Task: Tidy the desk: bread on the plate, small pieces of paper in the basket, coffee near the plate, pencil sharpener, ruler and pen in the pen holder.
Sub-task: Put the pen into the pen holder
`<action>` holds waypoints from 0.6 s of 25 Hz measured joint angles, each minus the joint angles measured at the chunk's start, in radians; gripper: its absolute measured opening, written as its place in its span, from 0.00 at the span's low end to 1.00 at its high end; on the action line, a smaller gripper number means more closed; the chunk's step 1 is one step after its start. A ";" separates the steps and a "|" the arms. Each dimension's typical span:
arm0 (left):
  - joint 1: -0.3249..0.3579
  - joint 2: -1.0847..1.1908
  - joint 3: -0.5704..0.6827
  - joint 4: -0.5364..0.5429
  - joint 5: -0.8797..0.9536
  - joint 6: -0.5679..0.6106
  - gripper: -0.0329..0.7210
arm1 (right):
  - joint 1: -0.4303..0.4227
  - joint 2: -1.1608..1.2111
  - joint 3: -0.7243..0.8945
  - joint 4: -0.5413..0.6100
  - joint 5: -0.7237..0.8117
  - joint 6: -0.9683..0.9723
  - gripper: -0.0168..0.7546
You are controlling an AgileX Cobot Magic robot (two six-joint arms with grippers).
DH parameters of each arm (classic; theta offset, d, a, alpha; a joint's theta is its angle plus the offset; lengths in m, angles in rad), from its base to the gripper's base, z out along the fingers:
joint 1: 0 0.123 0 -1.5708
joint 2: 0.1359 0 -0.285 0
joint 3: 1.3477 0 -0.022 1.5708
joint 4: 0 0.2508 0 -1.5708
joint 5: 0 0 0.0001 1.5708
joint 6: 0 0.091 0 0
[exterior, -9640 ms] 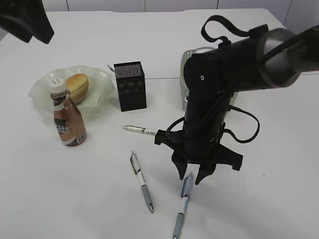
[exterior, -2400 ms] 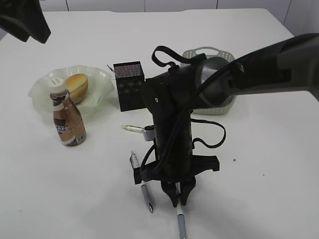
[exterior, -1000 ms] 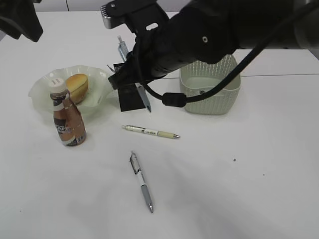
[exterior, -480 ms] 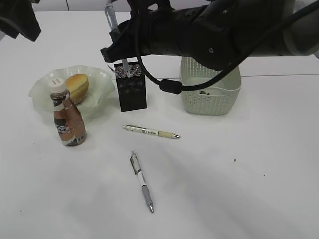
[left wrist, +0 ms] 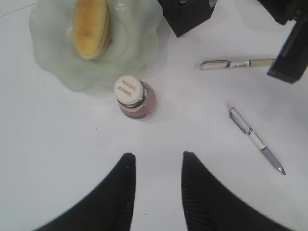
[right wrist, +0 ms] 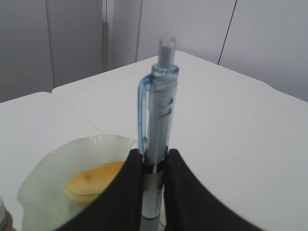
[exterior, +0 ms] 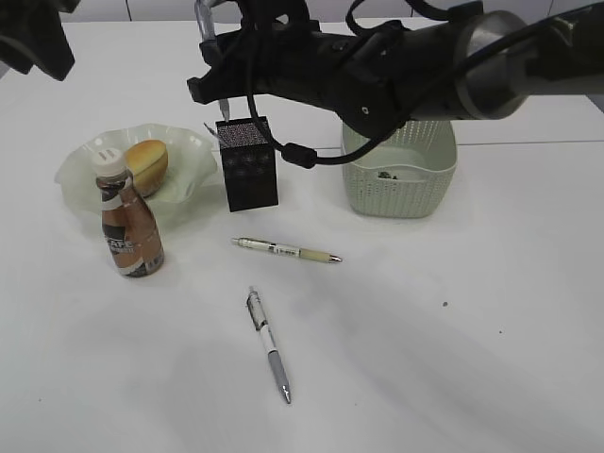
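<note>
The right gripper (right wrist: 153, 166) is clamped on a blue-clipped pen (right wrist: 158, 120), holding it upright with the clicker end at the top, and in the exterior view that pen (exterior: 209, 38) sits just above the black pen holder (exterior: 247, 163), its lower end over the holder's open top; whether the tip is inside I can't tell. The right arm reaches across from the right side, passing over the basket (exterior: 400, 179), which stands on the table (exterior: 453, 359) right of the holder with something small lying in its bottom.

Over on the left, the bread (exterior: 146, 165) lies in the plate (exterior: 90, 170), and the coffee (exterior: 127, 219) stands upright just in front of the plate's near rim. From the left wrist view you look straight down on that bottle's white cap (left wrist: 128, 89), with the plate (left wrist: 57, 62) and bun (left wrist: 90, 26) beyond it.

The left gripper (left wrist: 156, 163) hangs high above the table, jaws parted and empty, nothing between the two black fingers (left wrist: 120, 187).

Two more pens lie loose on the table: a cream-barrelled pen (exterior: 288, 250) in front of the holder, and a clear and silver pen (exterior: 269, 344) nearer the camera, well apart from everything else
</note>
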 joint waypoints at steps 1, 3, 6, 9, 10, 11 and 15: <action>0.000 0.004 0.000 0.002 0.000 0.000 0.36 | -0.007 0.015 -0.017 0.000 -0.002 0.000 0.11; 0.000 0.018 0.000 0.004 0.000 0.000 0.36 | -0.019 0.048 -0.062 0.000 -0.006 0.000 0.11; 0.000 0.038 0.000 0.006 0.000 0.000 0.36 | -0.035 0.096 -0.117 0.000 -0.010 0.000 0.11; 0.000 0.055 0.000 0.014 0.000 0.000 0.36 | -0.049 0.137 -0.159 0.002 -0.010 0.000 0.11; 0.000 0.060 0.000 0.015 0.000 0.000 0.36 | -0.052 0.148 -0.164 0.005 -0.010 0.000 0.11; 0.000 0.065 0.000 0.018 0.000 0.000 0.36 | -0.056 0.153 -0.168 0.009 -0.008 0.000 0.11; 0.000 0.073 0.000 0.026 -0.021 0.000 0.36 | -0.066 0.167 -0.171 0.017 -0.008 -0.002 0.11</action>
